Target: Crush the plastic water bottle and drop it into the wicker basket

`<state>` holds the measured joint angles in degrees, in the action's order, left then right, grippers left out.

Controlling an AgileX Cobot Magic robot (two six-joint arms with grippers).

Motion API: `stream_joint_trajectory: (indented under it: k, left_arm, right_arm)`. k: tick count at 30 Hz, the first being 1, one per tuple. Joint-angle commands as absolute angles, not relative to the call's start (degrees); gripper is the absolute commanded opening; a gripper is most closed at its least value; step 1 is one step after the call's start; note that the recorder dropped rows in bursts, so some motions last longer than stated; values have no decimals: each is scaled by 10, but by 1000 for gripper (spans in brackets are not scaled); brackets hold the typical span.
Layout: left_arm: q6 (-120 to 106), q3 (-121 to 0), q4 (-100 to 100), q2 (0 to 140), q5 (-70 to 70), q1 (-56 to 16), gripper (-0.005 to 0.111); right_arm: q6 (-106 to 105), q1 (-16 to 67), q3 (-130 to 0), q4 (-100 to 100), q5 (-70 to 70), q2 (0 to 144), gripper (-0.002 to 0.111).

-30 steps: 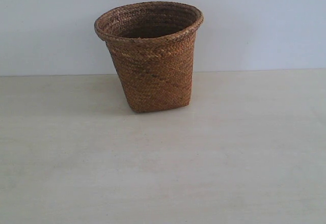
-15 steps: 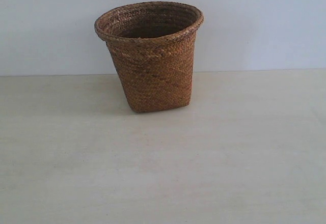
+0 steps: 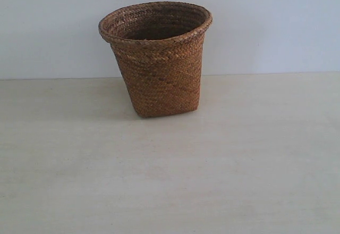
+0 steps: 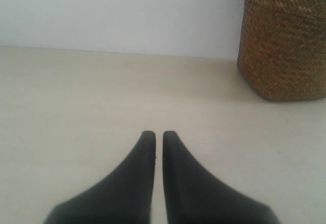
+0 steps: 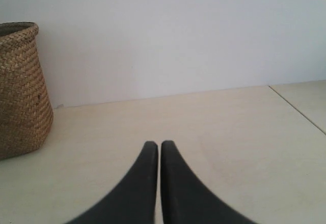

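The wicker basket (image 3: 159, 74) stands upright on the far middle of the tabletop (image 3: 239, 165), close before a plain pale wall (image 3: 276, 21). It is brown herringbone weave, with a thick braided round rim that narrows to a squarish base. Its near wall hides the floor, so its contents cannot be told. The tabletop is smooth, pale and faintly grained, with open room left, right and near of the basket; a thin seam (image 5: 298, 109) crosses it on the right. The left hand (image 4: 159, 135) and the right hand (image 5: 155, 145) are both high over the tabletop, well apart from the basket. Each has its black tapered fingers drawn together to a hairline slit and grips nothing.
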<state>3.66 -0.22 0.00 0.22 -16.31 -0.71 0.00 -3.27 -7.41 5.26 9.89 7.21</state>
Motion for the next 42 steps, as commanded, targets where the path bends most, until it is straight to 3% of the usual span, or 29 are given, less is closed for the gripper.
stream_joint_trajectory:
  k: [1,10,20,42]
  left_arm:
    - [34,0,-6,0,-163,-12,4]
    - [34,0,-6,0,-163,-12,4]
    - [34,0,-6,0,-163,-12,4]
    - [34,0,-6,0,-163,-12,4]
  right_arm:
    - [-4,-34,-74,45,156,18,0]
    - [-5,-34,0,29,123,0,0]
    - [0,-34,0,19,188,0,0]
    - [0,-34,0,22,184,0,0]
